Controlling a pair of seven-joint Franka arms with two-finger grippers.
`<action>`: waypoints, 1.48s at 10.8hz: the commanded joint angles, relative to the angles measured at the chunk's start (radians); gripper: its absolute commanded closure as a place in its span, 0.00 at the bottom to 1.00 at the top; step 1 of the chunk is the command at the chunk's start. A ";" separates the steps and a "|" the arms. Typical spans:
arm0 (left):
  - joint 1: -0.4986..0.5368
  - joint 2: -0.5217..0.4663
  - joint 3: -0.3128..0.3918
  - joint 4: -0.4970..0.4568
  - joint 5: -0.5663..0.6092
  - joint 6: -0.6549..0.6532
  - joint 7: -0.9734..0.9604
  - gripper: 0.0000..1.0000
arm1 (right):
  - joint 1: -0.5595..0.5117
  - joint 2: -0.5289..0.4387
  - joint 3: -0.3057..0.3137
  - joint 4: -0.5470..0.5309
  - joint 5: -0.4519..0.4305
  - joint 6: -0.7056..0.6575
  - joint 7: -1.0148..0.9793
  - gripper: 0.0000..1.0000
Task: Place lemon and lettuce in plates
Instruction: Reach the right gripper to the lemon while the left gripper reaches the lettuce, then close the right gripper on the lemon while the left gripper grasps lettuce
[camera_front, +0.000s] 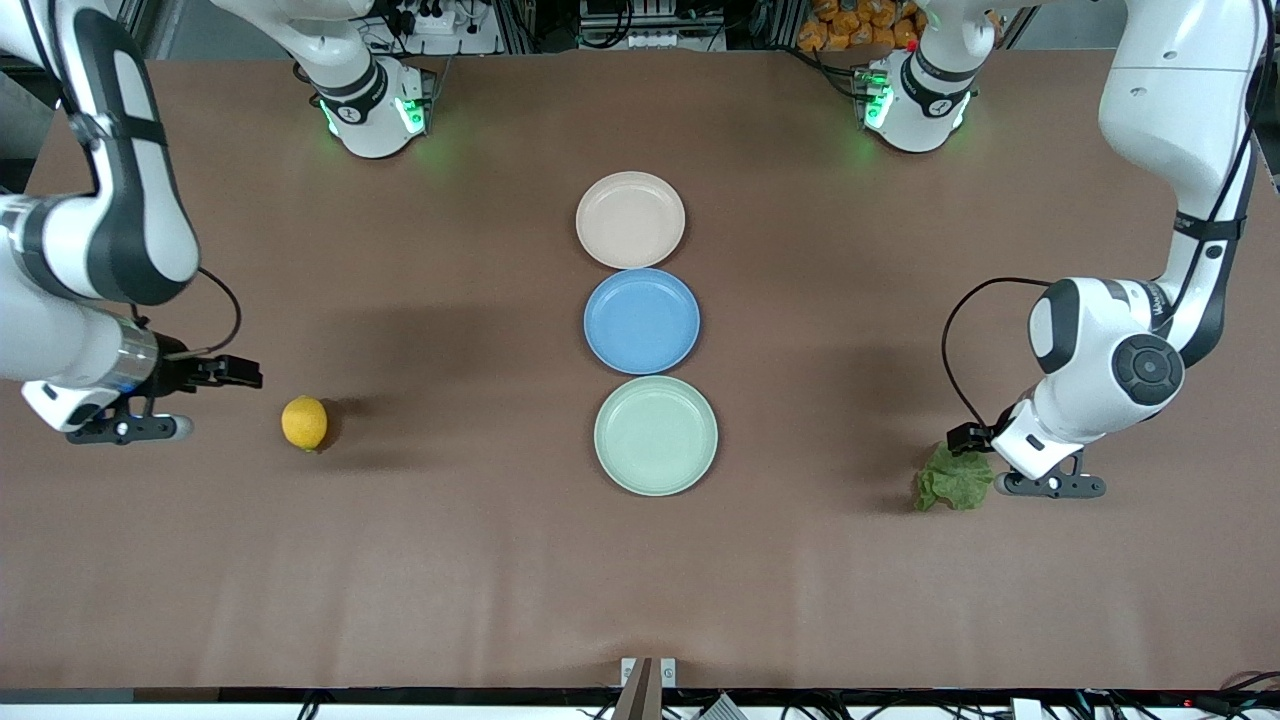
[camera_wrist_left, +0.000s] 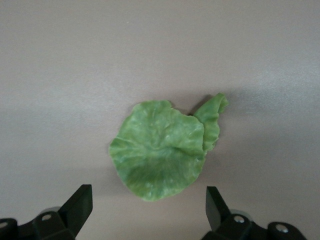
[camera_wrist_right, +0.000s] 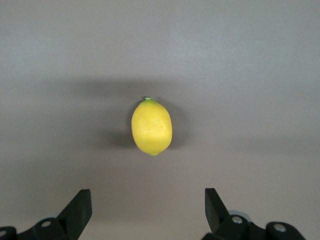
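The yellow lemon (camera_front: 304, 423) (camera_wrist_right: 151, 126) lies on the brown table toward the right arm's end. My right gripper (camera_front: 240, 373) (camera_wrist_right: 148, 200) hangs open just short of it, with nothing between its fingers. At the left arm's end the wrinkly green lettuce (camera_front: 955, 480) (camera_wrist_left: 160, 155) lies flat on the table. My left gripper (camera_front: 966, 437) (camera_wrist_left: 148, 200) hovers open over the lettuce's edge, holding nothing. The beige-pink plate (camera_front: 630, 220) and the mint green plate (camera_front: 655, 435) sit mid-table, both bare, the mint one nearer the front camera.
A blue plate (camera_front: 641, 320) sits between the two task plates, nearly touching each; the three form a line down the table's middle. Both arms' bases stand along the table's edge farthest from the camera.
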 joint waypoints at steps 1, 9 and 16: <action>-0.017 0.068 0.000 0.039 0.027 0.046 0.004 0.00 | -0.019 0.009 0.010 -0.099 0.005 0.127 -0.012 0.00; -0.020 0.137 0.007 0.043 0.034 0.099 0.007 0.00 | -0.022 0.141 0.010 -0.085 0.062 0.234 -0.007 0.00; -0.020 0.144 0.007 0.044 0.075 0.105 0.006 1.00 | -0.023 0.250 0.010 -0.062 0.087 0.328 0.000 0.00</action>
